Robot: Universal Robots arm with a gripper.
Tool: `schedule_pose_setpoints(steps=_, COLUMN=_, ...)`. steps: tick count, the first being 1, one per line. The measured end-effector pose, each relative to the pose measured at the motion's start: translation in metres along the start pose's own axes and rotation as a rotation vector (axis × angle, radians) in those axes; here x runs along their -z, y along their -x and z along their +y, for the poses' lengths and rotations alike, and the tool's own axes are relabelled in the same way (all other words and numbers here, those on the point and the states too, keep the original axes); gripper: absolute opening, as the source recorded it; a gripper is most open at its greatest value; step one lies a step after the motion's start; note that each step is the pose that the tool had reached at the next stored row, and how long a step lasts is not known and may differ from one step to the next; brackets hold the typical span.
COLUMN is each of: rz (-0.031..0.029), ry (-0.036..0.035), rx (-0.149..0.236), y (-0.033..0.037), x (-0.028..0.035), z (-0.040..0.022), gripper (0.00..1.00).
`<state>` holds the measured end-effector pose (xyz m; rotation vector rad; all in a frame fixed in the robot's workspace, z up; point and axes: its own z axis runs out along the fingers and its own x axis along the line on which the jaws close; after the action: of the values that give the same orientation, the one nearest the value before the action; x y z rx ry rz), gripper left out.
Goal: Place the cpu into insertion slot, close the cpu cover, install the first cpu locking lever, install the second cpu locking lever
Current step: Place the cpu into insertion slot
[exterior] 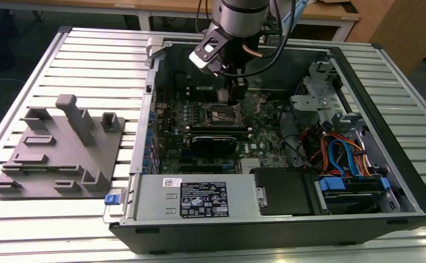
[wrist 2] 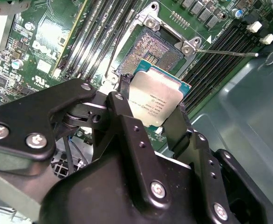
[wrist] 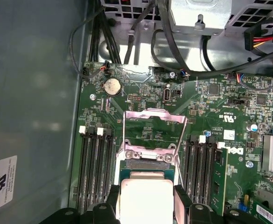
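My gripper (exterior: 234, 101) reaches down into the open computer case, over the motherboard. It is shut on the cpu (wrist 2: 157, 99), a small square chip with a silver-grey top, with one black finger (wrist 2: 121, 95) on each side. In the second wrist view the cpu hangs just short of the insertion slot (wrist 2: 159, 50), whose dark square bed lies bare inside its metal rim. In the first wrist view the cpu (wrist: 143, 198) sits between the fingers (wrist: 181, 201), and the cpu cover (wrist: 154, 128) stands flipped open beyond it. A thin locking lever (wrist 2: 226, 52) sticks out to one side. The slot (exterior: 223, 115) lies right under the gripper.
Long black memory slots (wrist: 95, 168) flank the socket on both sides. The case wall (wrist: 34, 116) runs close by. A black block (exterior: 213, 144) sits on the board near the socket, a silver power supply (exterior: 198, 198) beyond it. Bundled cables (exterior: 341, 153) fill the exterior view's right. A grey fixture (exterior: 59, 148) stands outside the case.
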<state>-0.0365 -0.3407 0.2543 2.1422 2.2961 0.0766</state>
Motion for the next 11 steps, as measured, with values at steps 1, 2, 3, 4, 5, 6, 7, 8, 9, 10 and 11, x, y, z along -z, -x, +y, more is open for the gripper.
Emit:
schedule_pose_setpoints(steps=1, rz=-0.0003, ry=-0.0002, rx=-0.001, y=0.0, x=-0.0006, z=0.0, gripper=0.54)
schedule_pose_setpoints(steps=2, rz=-0.0005, ry=-0.0001, rx=-0.005, y=0.0, x=-0.0016, z=0.0, gripper=0.54)
schedule_pose_setpoints(steps=3, rz=-0.0006, ry=0.0001, rx=-0.01, y=0.0, x=-0.0028, z=-0.0001, gripper=0.54)
schedule_pose_setpoints(steps=4, rz=-0.0008, ry=0.0003, rx=-0.015, y=0.0001, x=-0.0042, z=-0.0001, gripper=0.54)
schedule_pose_setpoints(steps=5, rz=-0.001, ry=0.0005, rx=-0.02, y=0.0001, x=-0.0055, z=-0.0002, gripper=0.54)
schedule_pose_setpoints(steps=6, rz=-0.0012, ry=0.0006, rx=-0.025, y=0.0002, x=-0.007, z=-0.0003, gripper=0.54)
schedule_pose_setpoints(steps=7, rz=-0.0014, ry=0.0007, rx=-0.03, y=0.0002, x=-0.0085, z=-0.0004, gripper=0.54)
schedule_pose_setpoints(steps=8, rz=-0.0016, ry=0.0009, rx=-0.035, y=0.0001, x=-0.0103, z=-0.0006, gripper=0.54)
schedule_pose_setpoints(steps=9, rz=-0.0018, ry=0.001, rx=-0.041, y=-0.0001, x=-0.0118, z=-0.0007, gripper=0.54)
schedule_pose_setpoints(steps=10, rz=-0.002, ry=0.0012, rx=-0.045, y=-0.0002, x=-0.0133, z=-0.001, gripper=0.54)
schedule_pose_setpoints(steps=11, rz=-0.0021, ry=0.0012, rx=-0.047, y=-0.0002, x=-0.0143, z=-0.0019, gripper=0.54)
